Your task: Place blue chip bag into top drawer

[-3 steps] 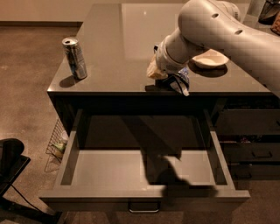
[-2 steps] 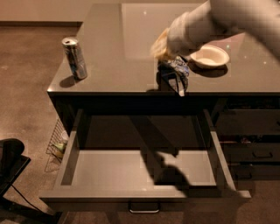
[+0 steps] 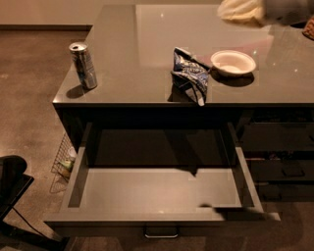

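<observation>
The blue chip bag [image 3: 190,73] is a crumpled dark-blue foil bag with white patches. It rests on the grey countertop [image 3: 147,44] close to the front edge, directly above the open drawer. The top drawer [image 3: 162,193] is pulled out wide, with a bare grey floor and nothing in it; its metal bar handle [image 3: 161,233] shows at the bottom. My gripper [image 3: 238,11] is at the top right edge of the view, raised over the back of the counter, up and to the right of the bag and apart from it.
A silver-blue drink can [image 3: 84,65] stands at the counter's left front. A white bowl [image 3: 233,62] sits just right of the bag. Narrower dark drawers [image 3: 287,169] are at the right. A wire basket [image 3: 64,159] and a black object [image 3: 12,184] are on the floor at left.
My arm has pulled up and to the right, away from the bag. The bag stays on the counter near the front edge, uncovered.
</observation>
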